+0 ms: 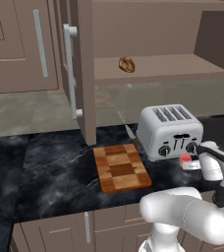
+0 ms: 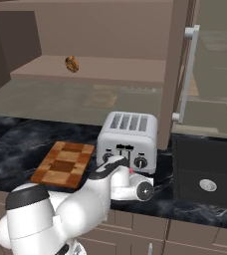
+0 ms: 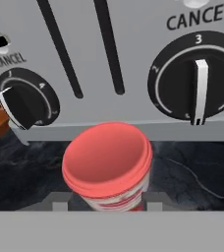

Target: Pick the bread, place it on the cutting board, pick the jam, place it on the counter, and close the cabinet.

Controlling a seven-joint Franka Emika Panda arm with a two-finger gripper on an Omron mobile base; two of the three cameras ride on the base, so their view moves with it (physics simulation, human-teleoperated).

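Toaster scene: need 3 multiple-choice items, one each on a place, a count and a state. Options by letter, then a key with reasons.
1. Where is the bread?
A. on the cutting board
B. on the cabinet shelf
C. on top of the toaster

2. How many slots does the toaster have on top?
A. two
B. four
C. six

3. What state is the gripper in?
A. open, well above the counter
B. shut on the bread
C. shut on the jam jar

Key:
1. B: the bun sits on the shelf inside the open cabinet, and the cutting board is bare.
2. B: four slots show on its top in both base views.
3. C: the hand view has the jam jar between the fingertips, in front of the toaster's dials, low over the black counter.
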